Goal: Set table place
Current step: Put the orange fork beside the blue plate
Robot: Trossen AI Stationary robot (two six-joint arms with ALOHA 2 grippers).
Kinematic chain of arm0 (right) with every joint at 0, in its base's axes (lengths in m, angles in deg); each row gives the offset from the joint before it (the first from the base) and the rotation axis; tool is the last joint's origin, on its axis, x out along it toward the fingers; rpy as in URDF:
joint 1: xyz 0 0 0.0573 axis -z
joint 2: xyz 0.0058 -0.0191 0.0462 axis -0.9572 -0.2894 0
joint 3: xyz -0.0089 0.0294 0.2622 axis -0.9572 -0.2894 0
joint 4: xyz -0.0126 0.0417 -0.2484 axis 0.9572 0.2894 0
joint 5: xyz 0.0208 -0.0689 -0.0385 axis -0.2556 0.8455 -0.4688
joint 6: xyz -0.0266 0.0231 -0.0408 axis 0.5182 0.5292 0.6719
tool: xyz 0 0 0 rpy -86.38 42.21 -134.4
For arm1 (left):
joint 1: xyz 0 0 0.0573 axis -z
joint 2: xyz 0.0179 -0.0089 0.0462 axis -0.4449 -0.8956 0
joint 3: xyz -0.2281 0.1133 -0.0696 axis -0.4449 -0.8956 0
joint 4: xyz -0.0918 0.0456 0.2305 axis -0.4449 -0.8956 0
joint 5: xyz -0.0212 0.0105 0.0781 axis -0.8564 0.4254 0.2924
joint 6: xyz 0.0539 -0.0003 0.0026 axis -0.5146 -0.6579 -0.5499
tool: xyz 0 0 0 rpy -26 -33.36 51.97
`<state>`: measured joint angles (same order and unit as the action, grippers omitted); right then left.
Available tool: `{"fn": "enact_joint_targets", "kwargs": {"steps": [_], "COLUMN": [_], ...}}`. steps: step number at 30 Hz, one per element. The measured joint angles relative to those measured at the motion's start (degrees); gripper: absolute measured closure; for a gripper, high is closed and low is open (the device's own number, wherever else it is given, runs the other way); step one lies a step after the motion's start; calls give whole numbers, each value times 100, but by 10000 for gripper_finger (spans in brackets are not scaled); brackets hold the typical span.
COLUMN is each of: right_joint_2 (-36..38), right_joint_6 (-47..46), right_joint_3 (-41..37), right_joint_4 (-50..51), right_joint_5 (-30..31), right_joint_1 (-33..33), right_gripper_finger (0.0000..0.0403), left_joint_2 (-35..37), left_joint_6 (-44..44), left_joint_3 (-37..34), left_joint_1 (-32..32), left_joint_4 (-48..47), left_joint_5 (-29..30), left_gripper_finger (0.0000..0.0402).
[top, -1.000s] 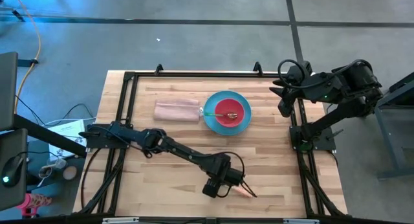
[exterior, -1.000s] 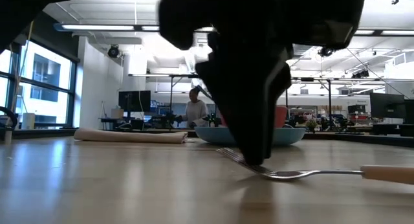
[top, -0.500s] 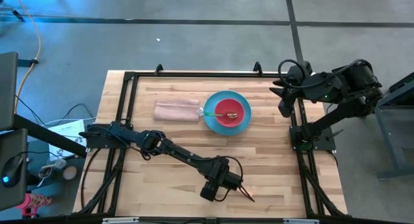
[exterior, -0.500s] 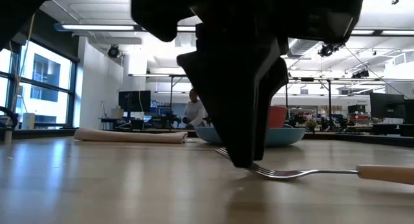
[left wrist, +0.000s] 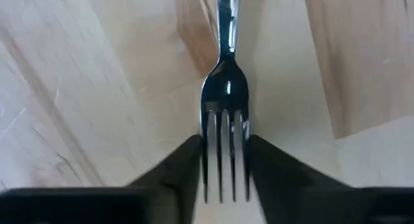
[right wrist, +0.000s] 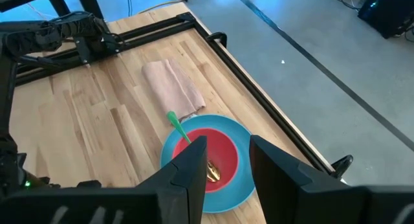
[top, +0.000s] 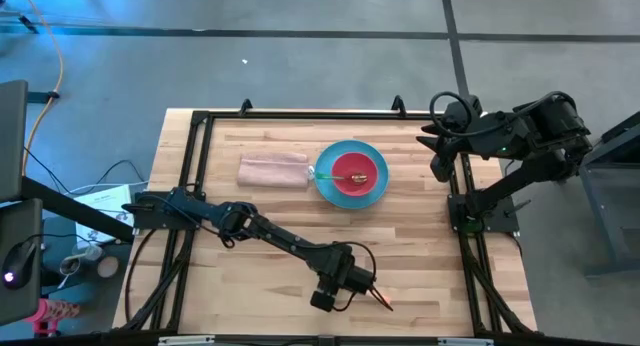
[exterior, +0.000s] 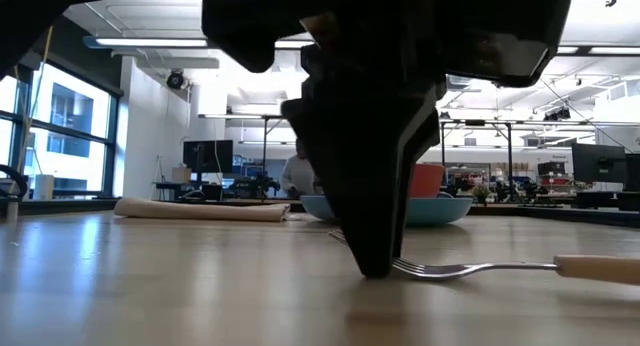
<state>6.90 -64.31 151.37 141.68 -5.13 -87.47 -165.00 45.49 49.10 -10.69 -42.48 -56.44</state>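
Observation:
A silver fork with an orange handle (top: 381, 299) lies flat on the wood table (top: 420, 256) near its front edge. My left gripper (top: 364, 286) stands over the fork's tine end, pointing down, shut on the tines (left wrist: 225, 166). A blue plate (top: 325, 189) at the far middle holds a red bowl (top: 354, 172), and a gold spoon with a green handle (top: 326, 174) rests in the bowl. A beige folded napkin (top: 272, 171) lies left of the plate. My right gripper (top: 437, 151) waits at the far right edge, its fingers a little apart and empty. My left gripper has the fork's tine end (left wrist: 226, 153) between its two fingers (left wrist: 187, 166), one on each outer tine. The fingers point down from above and reach the tabletop (exterior: 375, 271). The fork lies flat on the table, its handle (exterior: 600, 269) pointing away from the gripper.
The black metal frame (top: 462, 236) edges the table. There is bare wood between the fork and the plate and along the left half. In the low view a person stands far back in the room (exterior: 298, 173).
My left gripper has shifted a little toward the table's near-left, turned about its wrist and come down until its fingertips reach the table at the fork's tines. The fork has stayed lying where it was.

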Motion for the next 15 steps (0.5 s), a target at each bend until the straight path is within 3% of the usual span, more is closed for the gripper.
{"fn": "enact_joint_targets", "kwargs": {"steps": [2,11,15], "right_joint_2": [0,0,-1], "right_joint_6": [-1,-116,-134], "right_joint_3": [0,0,0], "right_joint_4": [-1,-7,-4], "right_joint_5": [-2,-3,-2], "right_joint_1": [0,1,0], "right_gripper_finger": [295,295,295], "left_joint_2": [-8,-24,88], "left_joint_6": [2,269,304], "left_joint_3": [10,119,89], "left_joint_1": [-16,-199,-208], "left_joint_4": [-7,-210,-351], "left_joint_5": [30,-83,202], "left_gripper_finger": [341,340,340]}}
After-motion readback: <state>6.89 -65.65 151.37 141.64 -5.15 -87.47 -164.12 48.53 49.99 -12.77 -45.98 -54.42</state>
